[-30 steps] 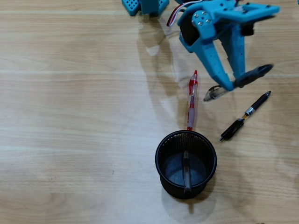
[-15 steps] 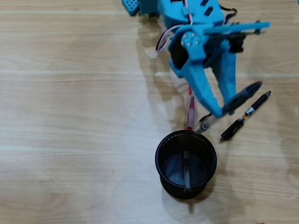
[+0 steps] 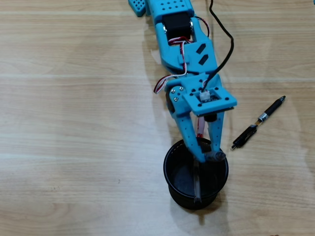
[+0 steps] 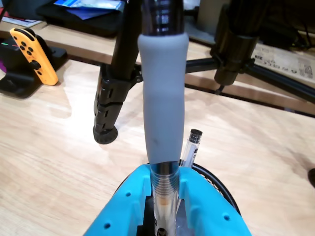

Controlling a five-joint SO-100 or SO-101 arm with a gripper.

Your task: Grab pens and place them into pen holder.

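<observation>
Gripper [image 4: 165, 196]: clamped on grey-grip pen [image 4: 162, 113], upright over pen holder [image 3: 170, 162].
Handling: light, stiff, likely slick barrel; rubber sleeve judged best hold.

Overhead cam looks straight down on table [image 3: 74, 123], mid-range. Wrist cam rides gripper [image 4: 165, 196], very close, facing out across table. Both share holder [image 3: 170, 169] rim and gripper.

Light wood-grain counter [image 3: 74, 123]. Black mesh pen holder [image 3: 172, 184] stands on it, lower centre in overhead view. Black pen with silver band [image 3: 258, 123] lies diagonally to the holder's upper right, apart from it. Red pen [image 3: 200, 127] lies above the rim, mostly hidden under the arm.
</observation>
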